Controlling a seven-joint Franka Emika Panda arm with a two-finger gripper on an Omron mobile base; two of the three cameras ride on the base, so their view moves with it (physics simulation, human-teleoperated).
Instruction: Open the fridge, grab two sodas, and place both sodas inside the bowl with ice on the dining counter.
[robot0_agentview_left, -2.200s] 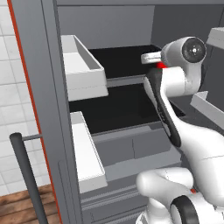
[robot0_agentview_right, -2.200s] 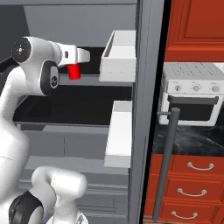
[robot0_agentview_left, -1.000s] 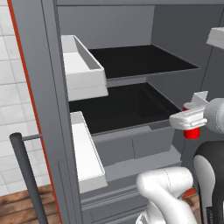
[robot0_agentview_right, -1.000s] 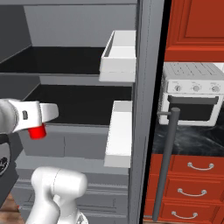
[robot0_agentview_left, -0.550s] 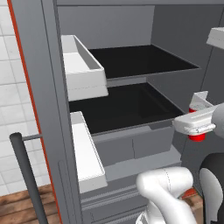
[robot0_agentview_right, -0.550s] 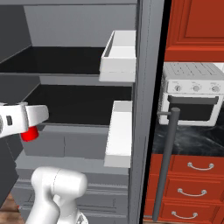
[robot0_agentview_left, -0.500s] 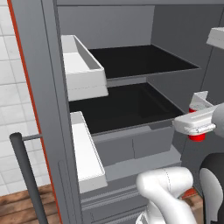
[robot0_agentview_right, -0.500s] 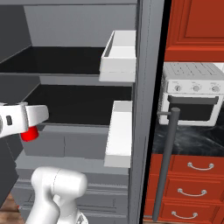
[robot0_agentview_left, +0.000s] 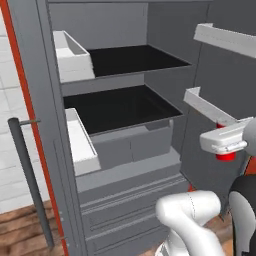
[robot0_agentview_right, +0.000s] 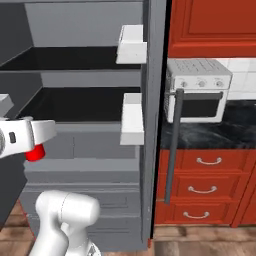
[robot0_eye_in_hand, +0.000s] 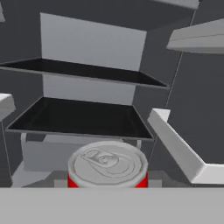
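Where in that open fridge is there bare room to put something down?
Both black shelves are bare: the upper shelf between the left door bin and the right wall, and the lower shelf above the drawers. It is tighter at the right, where the gripper holds a soda beside the right door's bins.

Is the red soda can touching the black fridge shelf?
Apart. In the left base view the soda can hangs under the gripper, out in front of the open fridge, well clear of the lower black shelf.
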